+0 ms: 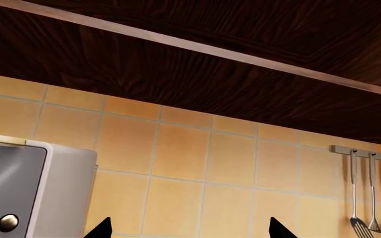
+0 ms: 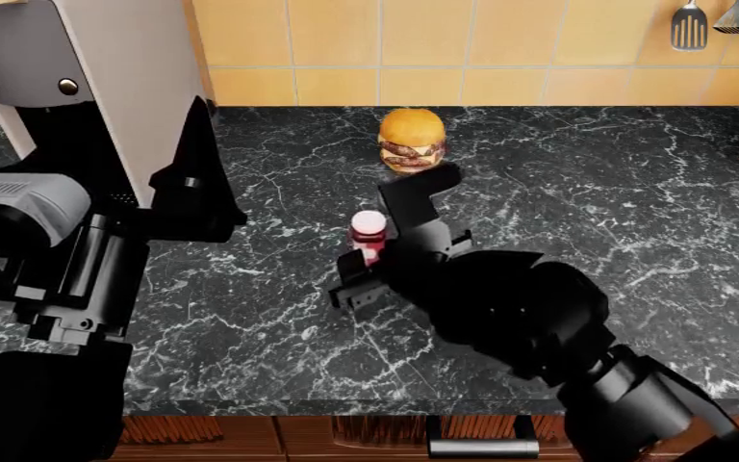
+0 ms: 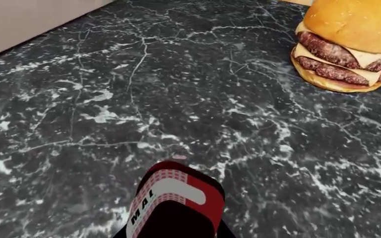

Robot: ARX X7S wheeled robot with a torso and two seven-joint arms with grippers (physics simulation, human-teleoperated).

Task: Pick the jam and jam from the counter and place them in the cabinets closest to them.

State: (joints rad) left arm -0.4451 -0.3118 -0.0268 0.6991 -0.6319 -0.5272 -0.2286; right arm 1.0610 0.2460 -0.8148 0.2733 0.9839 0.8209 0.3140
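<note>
One jam (image 2: 367,234) jar, with a pale lid, dark red contents and a white label, sits between the fingers of my right gripper (image 2: 369,250) over the middle of the black veined counter (image 2: 626,202). In the right wrist view the jam (image 3: 174,191) fills the bottom centre, tight against the dark jaws, so the gripper is shut on it. My left gripper (image 1: 190,229) is raised at the left and faces the tiled wall. Its two black fingertips (image 1: 101,229) stand wide apart with nothing between them. A dark wood cabinet (image 1: 177,54) hangs above it.
A white coffee machine stands at the back left, beside the left arm. A burger (image 2: 412,140) lies behind the jam, near the wall. Utensils (image 1: 370,198) hang from a rail at the right. A drawer handle (image 2: 479,446) shows below the counter's front edge.
</note>
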